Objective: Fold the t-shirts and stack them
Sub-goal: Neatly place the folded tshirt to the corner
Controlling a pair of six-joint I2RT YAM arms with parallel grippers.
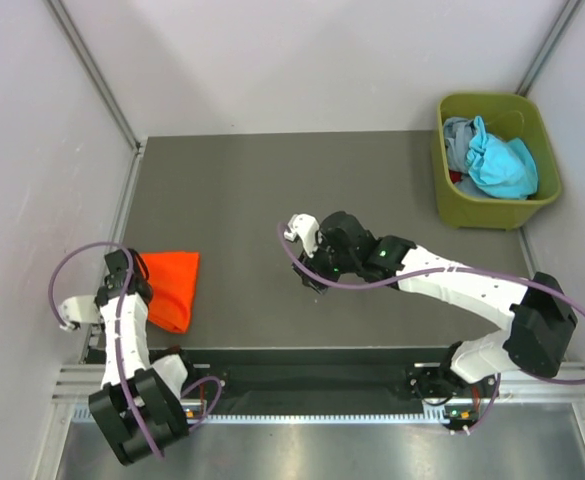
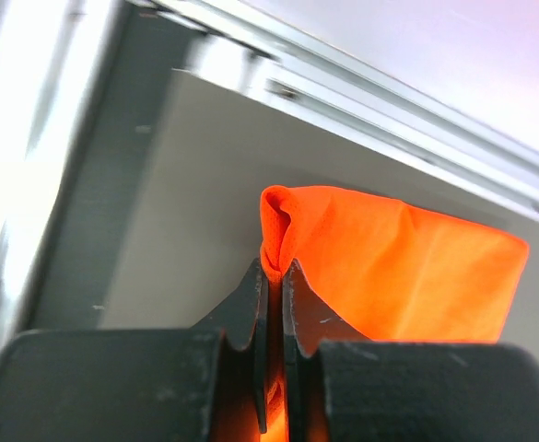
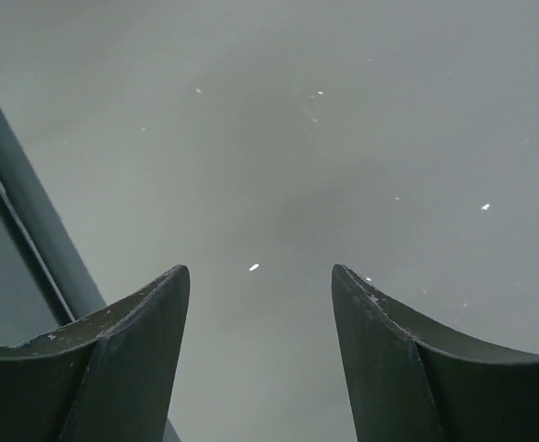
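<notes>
The left gripper is pinching a bunched edge of the orange t-shirt, its jaws pressed together on the cloth with only a sliver of orange showing between them. The shirt is lying as a compact folded shape on the table, close to its left edge and towards the near-left corner, with the gripper sitting at the shirt's left side. The right gripper is hanging over the bare middle of the table with its jaws standing wide apart and nothing between them. At the far-right corner, the olive-green bin is holding a crumpled teal-blue t-shirt and a grey t-shirt bunched beside it.
</notes>
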